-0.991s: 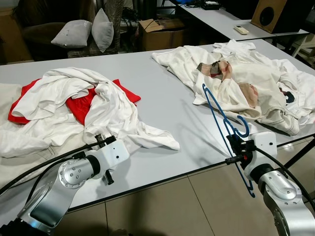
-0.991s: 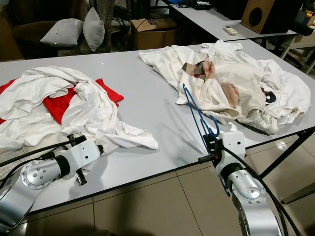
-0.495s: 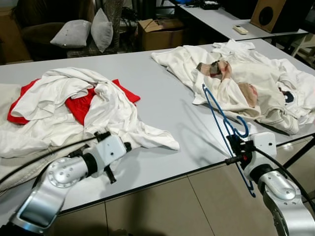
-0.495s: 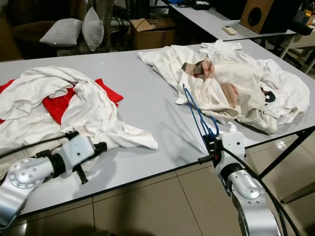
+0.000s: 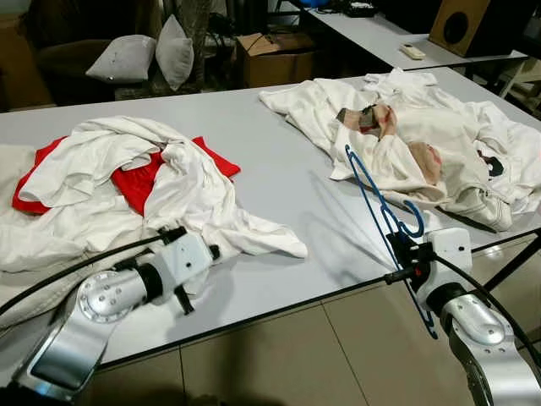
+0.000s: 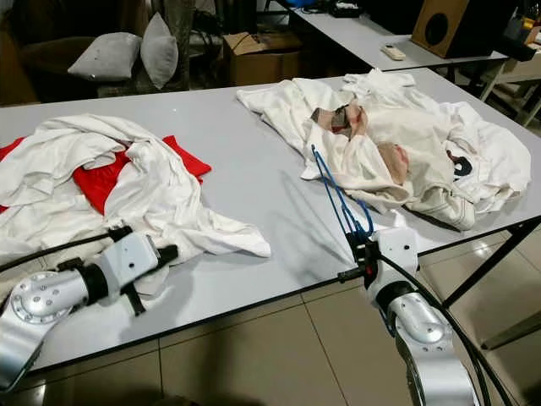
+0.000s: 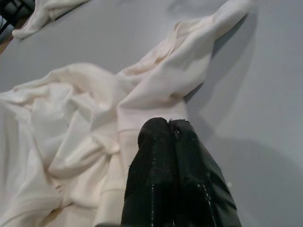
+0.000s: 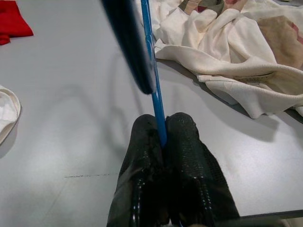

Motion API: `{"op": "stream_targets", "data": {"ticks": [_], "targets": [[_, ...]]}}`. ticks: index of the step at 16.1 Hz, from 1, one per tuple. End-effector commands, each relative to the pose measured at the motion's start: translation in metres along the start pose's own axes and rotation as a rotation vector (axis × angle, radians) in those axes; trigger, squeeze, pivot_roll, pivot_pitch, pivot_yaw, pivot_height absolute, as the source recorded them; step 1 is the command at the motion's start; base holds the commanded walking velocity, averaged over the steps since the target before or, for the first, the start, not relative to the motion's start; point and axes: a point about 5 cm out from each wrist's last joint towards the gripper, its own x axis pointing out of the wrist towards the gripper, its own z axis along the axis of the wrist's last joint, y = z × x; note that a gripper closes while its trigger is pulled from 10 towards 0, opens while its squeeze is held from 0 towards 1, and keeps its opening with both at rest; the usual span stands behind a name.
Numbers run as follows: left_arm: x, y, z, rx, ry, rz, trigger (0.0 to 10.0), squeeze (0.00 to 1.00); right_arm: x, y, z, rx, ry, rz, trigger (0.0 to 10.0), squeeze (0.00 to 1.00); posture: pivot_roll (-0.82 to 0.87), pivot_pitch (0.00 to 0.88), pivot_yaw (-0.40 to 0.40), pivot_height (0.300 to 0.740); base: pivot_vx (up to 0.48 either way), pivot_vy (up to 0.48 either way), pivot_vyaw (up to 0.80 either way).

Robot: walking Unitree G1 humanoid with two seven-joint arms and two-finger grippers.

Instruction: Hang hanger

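Observation:
A blue hanger (image 5: 377,199) stands tilted above the grey table's (image 5: 279,173) front right edge. My right gripper (image 5: 402,256) is shut on its upper part near the hook, and the grip shows close up in the right wrist view (image 8: 162,138). My left gripper (image 5: 207,252) is shut and holds nothing. It hovers low over the table's front left part, at the edge of a white garment (image 7: 94,123). That garment belongs to a pile of white clothes with a red garment (image 5: 139,182) in it.
A second heap of white clothes (image 5: 431,144) lies at the table's right end, just behind the hanger. Past the table are grey cushions (image 5: 139,55), a cardboard box (image 5: 275,52) and another table with a speaker (image 5: 461,25). Tiled floor (image 5: 296,355) lies below the near edge.
My left gripper shifted slightly along the front of the white pile. The right gripper and the hanger have barely moved.

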Motion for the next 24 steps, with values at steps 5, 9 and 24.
{"op": "stream_targets", "data": {"ticks": [5, 9, 24], "targets": [[0.003, -0.003, 0.001, 0.018, -0.01, -0.053, 10.0, 1.0, -0.001, 0.002, -0.006, 0.005, 0.028, 0.01, 10.0, 0.0, 0.04, 0.0, -0.008, 0.74, 0.0, 0.0, 0.0], [0.008, -0.001, -0.004, 0.065, 0.029, -0.021, 10.0, 0.72, -0.001, 0.003, -0.007, 0.002, 0.031, 0.013, 10.0, 0.0, 0.04, 0.0, -0.007, 0.74, 0.0, 0.0, 0.0], [0.012, 0.006, -0.012, 0.117, 0.097, 0.017, 0.0, 0.0, 0.003, 0.005, -0.006, -0.007, 0.026, 0.023, 10.0, 0.0, 0.04, 0.0, -0.009, 0.74, 0.0, 0.0, 0.0]]}}
